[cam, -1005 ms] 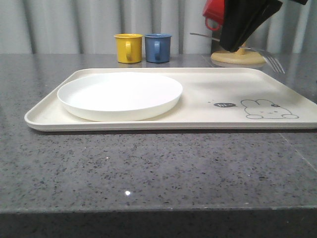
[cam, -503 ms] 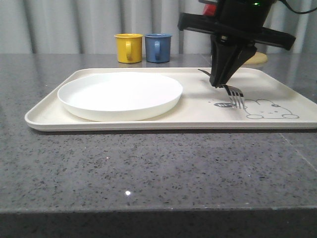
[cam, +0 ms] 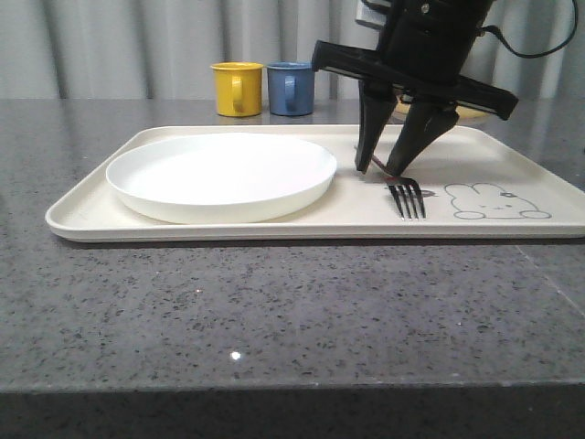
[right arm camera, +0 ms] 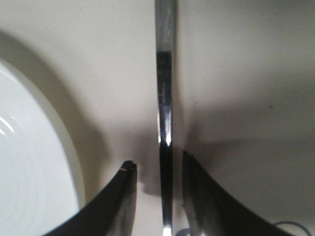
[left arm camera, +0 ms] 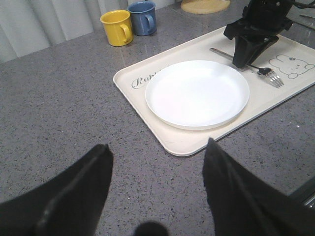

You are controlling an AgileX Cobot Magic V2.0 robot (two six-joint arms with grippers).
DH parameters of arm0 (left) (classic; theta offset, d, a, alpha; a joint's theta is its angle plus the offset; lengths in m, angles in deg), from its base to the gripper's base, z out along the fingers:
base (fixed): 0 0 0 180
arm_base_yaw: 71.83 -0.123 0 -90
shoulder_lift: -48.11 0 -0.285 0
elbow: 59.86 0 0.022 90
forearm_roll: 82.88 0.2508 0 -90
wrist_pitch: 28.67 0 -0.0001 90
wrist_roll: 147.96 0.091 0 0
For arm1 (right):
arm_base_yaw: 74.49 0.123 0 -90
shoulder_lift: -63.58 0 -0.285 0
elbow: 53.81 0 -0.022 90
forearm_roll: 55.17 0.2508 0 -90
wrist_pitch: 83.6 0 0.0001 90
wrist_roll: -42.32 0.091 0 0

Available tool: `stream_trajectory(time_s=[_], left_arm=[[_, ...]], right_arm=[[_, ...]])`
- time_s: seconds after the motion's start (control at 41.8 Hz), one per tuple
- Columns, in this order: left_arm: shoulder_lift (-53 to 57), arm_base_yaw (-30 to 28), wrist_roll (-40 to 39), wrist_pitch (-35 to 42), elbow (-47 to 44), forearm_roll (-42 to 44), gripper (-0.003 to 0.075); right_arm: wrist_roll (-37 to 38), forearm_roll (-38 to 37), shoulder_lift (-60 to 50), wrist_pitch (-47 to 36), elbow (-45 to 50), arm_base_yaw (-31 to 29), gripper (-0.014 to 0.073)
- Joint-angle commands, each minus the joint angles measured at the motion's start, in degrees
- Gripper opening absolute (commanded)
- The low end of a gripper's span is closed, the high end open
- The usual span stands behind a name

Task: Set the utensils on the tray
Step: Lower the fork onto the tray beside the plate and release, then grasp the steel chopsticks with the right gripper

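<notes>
Fork (cam: 408, 197) now lies on tray (cam: 91, 219); right end effector (cam: 384, 170) has parted.

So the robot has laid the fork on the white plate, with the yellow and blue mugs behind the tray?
Not quite. The front view shows the fork lying on the tray itself, beside the white plate, not on it. The yellow mug and blue mug do stand behind.

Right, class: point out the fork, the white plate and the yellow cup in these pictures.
fork (cam: 408, 198): front view, on the tines lying on the tray.
white plate (left arm camera: 197, 93): left wrist view, middle of its flat face.
yellow cup (cam: 237, 89): front view, on its side wall by the handle.
</notes>
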Motion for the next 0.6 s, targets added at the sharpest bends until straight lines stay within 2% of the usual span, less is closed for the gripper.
stream_trajectory(time_s=[0.0,0.191,0.359,0.455,0.574], left_arm=[[-0.8,0.4,-0.7,4.3,1.4,-0.9,0.0409],[-0.8,0.4,-0.7,4.3,1.4,-0.9,0.0409],[-0.8,0.4,-0.7,4.3,1.4,-0.9,0.0409],[-0.8,0.4,-0.7,4.3,1.4,-0.9,0.0409],[-0.8,0.4,-0.7,4.3,1.4,-0.9,0.0409]], right_arm=[[0.3,0.8,-3.2,-1.6,-1.8,0.0,0.0384],[-3.6,-4.2,-7.2,-0.1,-1.8,0.0,0.0384],[-5.9,-14.7,-13.2,6.0,-1.1,-0.8,0.0384],[-6.1,-19.0,-16.5,8.0,0.9,-3.2,0.0384],[-8.3,-19.1,-19.5,9.0,3.8,-8.4,0.0384]])
